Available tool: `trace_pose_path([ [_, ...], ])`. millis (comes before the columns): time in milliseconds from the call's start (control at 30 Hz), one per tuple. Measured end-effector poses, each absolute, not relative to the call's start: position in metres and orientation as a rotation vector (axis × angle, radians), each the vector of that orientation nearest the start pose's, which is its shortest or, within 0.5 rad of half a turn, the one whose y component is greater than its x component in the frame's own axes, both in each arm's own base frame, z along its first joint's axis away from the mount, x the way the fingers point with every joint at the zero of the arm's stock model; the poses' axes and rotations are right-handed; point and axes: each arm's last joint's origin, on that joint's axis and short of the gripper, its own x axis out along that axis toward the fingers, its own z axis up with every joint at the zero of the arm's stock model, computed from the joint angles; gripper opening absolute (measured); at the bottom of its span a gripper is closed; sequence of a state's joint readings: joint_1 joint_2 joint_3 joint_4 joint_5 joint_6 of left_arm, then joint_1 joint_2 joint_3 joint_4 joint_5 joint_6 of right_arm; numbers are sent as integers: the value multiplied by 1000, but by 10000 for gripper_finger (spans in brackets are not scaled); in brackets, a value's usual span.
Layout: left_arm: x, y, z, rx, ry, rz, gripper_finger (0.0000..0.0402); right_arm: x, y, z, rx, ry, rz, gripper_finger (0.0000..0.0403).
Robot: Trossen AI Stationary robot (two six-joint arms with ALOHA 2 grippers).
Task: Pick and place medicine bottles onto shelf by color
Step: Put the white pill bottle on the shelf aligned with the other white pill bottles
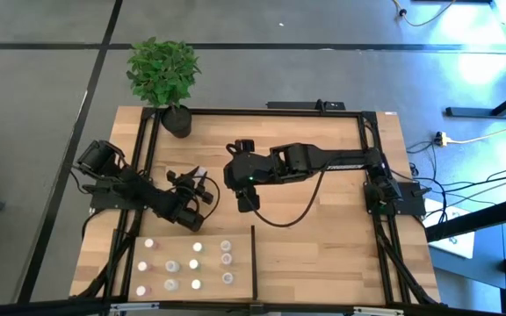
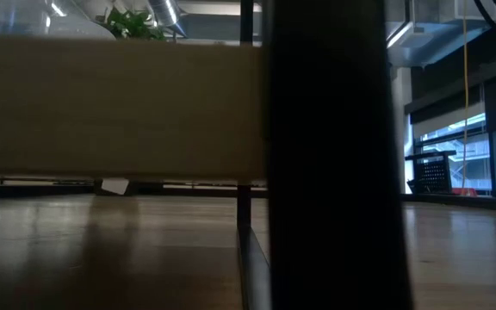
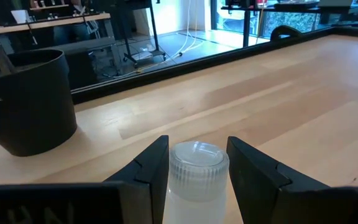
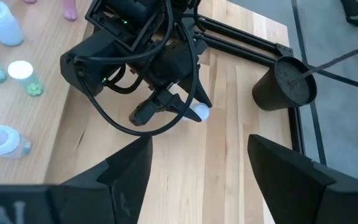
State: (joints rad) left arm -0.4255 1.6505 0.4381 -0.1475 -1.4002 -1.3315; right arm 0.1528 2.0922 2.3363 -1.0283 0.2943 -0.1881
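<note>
Pale wooden tabletop (image 1: pixel 323 237) carries the shelf (image 1: pixel 240 263) at its near left, where most bottles (image 1: pixel 195 263) stand. The left gripper (image 3: pixel 197 163) pinches one clear bottle (image 3: pixel 197 177) just below its cap, near the plant pot (image 3: pixel 27 102); the right gripper (image 4: pixel 197 162) hangs spread over mid-table. The bottle looks light, smooth and probably slippery, so that hold on its straight sides seems right.
</note>
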Motion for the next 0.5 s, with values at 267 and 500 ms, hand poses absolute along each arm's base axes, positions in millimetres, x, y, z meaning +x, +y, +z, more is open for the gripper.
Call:
trace_pose_path([
  [267,193,-56,87,-77,165,1103,133,438,59,382,-352,777,-62,265],
  [500,193,-56,87,-80,164,1102,133,438,59,382,-352,777,-62,265],
])
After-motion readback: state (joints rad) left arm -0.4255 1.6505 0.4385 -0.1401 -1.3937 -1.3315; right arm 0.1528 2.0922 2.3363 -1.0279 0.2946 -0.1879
